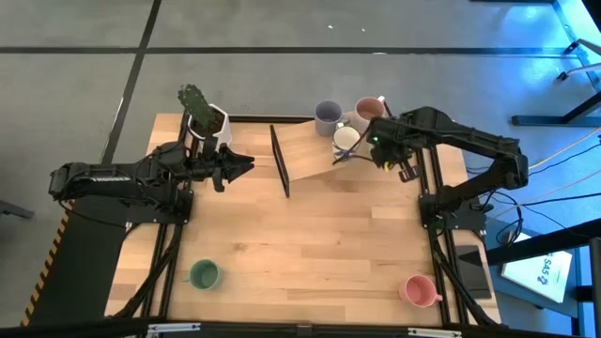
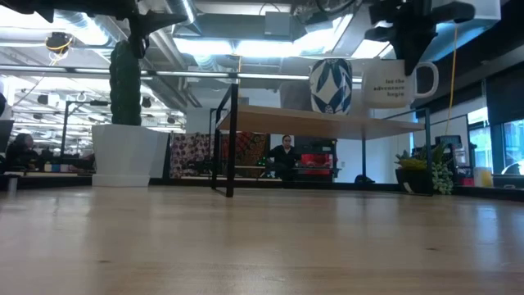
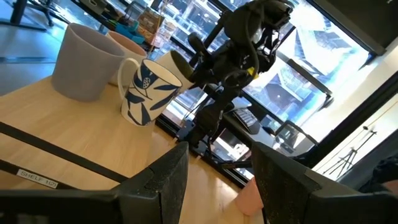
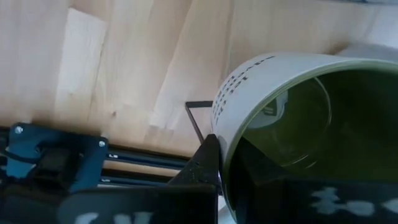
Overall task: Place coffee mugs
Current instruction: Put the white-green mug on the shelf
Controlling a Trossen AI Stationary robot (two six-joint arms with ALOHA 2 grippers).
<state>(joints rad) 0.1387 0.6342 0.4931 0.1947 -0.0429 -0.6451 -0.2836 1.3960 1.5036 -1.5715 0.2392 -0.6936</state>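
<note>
Currently, a white mug (image 1: pixel 346 140) is being gripped at its rim by the right gripper (image 1: pixel 371 148) above the shelf (image 1: pixel 310 150); it should be lowered level, clear of neighbouring mugs.

A label on the shelf rail (image 3: pixel 37 176) reads "SHELF 101" — the white mug's (image 2: pixel 395 83) lettering reads "let the adventure begin".
</note>
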